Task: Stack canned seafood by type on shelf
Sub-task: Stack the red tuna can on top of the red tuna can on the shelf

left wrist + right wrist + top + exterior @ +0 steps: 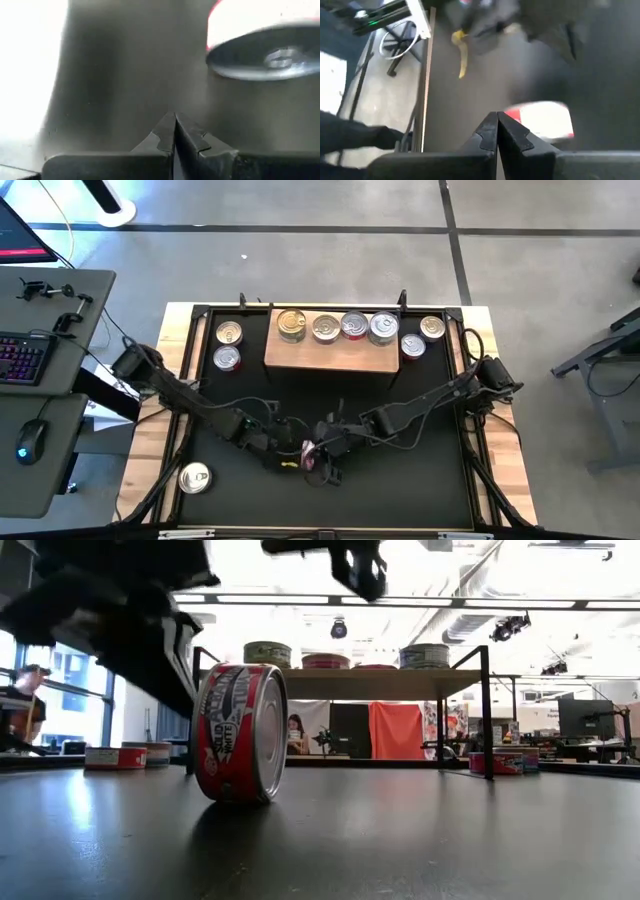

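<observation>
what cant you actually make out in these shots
- The red can on its edge: the high view hides it under both arms; both wrist views blur it.
- Shelf cans' labels: too small in both views.
- Cans on the mat: types unreadable.
- Left fingers and right fingers look shut, empty.

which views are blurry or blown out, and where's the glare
Left wrist view: blurred, the can soft-edged, the picture's left side washed out white. Right wrist view: motion blur smears the red can. Low view: bright ceiling lights silhouette the arms; the can on its edge stays sharp. High view: evenly lit.
</observation>
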Tool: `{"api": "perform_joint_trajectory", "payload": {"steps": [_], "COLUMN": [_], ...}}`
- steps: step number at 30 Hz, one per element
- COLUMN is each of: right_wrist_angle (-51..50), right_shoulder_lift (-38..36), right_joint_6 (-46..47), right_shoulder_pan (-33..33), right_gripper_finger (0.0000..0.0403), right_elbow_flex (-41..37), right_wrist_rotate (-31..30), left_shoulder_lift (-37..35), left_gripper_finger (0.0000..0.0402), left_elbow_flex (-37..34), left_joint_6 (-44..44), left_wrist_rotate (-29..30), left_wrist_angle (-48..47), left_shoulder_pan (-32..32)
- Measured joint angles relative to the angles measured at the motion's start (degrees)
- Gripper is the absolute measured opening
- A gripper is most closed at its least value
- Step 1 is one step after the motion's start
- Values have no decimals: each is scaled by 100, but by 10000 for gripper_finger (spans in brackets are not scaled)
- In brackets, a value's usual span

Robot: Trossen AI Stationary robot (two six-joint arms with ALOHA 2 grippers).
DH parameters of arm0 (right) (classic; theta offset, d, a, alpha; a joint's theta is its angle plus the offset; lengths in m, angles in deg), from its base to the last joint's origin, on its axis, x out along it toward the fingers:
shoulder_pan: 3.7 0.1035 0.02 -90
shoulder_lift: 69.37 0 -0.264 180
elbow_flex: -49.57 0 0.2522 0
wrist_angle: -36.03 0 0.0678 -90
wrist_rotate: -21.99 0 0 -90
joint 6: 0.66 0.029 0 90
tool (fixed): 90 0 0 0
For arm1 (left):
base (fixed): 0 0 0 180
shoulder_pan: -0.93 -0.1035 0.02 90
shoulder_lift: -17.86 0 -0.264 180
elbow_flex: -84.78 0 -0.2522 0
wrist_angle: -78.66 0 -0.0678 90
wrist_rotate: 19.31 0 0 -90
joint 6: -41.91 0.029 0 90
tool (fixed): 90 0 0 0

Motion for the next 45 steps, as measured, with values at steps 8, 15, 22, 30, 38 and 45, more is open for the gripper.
{"api": "perform_joint_trajectory", "payload": {"steps": [8,15,22,30,38,45], "right_wrist_angle": [-555,-751,-1145,-1573,-2023,-2791], "right_shoulder_lift": [0,0,135,599,933,1443], "right_joint_6": [-1742,-2684,-3504,-4756,-6611,-7281], "right_shoulder_pan": [-213,-562,-895,-920,-817,-839], "right_gripper_finger": [45,82,142,251,277,271], "right_elbow_flex": [669,937,935,933,1188,1915], "right_wrist_rotate": [897,606,1217,1091,-450,-274], "left_shoulder_lift": [-1299,-1948,-2139,-2141,-2141,-2141], "left_gripper_finger": [0,0,0,0,0,0], "left_elbow_flex": [-851,-904,-906,-904,-903,-902], "left_joint_6": [-2345,-3712,-4006,-4006,-4412,-4500], "left_wrist_rotate": [313,899,871,1175,1260,1384], "left_wrist_angle": [187,536,1719,2638,2752,2764], "left_shoulder_pan": [521,1333,1983,2165,2157,2157]}}
